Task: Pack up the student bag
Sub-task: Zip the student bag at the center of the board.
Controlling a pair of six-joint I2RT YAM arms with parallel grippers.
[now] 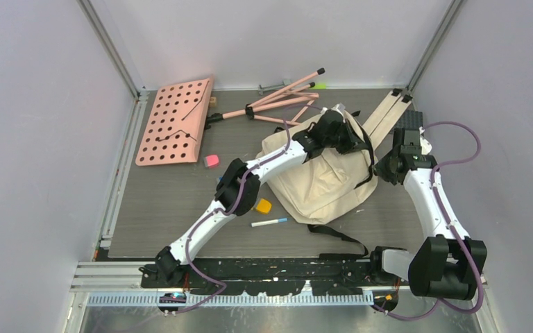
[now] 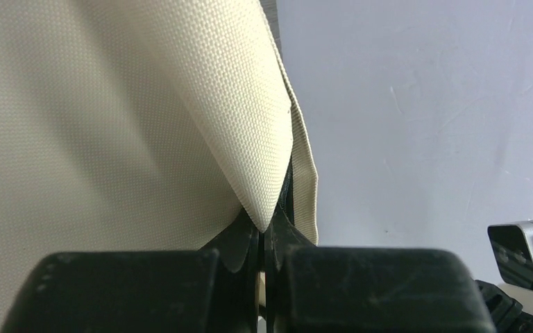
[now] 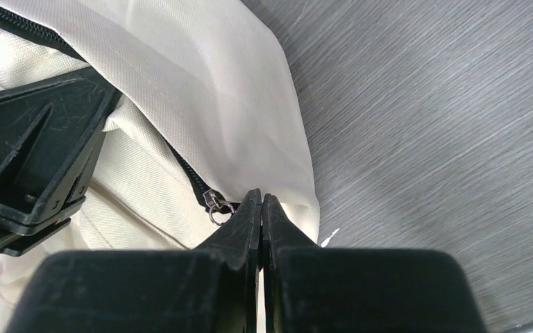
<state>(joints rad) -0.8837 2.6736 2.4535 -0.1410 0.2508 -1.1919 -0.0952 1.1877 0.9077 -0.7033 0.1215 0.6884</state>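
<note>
I see the student bag (image 1: 323, 180) slumped on the table (image 1: 166, 208) right of centre, left jaws clamped fully shut on a fold of its cream cloth at the far end, right jaws closed tight just beside the zipper pull (image 3: 215, 206), can't tell if they nip anything.

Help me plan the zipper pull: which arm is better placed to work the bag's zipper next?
Right, probably. The right gripper, shut, sits right beside the zipper slider on the student bag, while the left gripper is clamped on the bag's cloth edge, bracing it.
</note>
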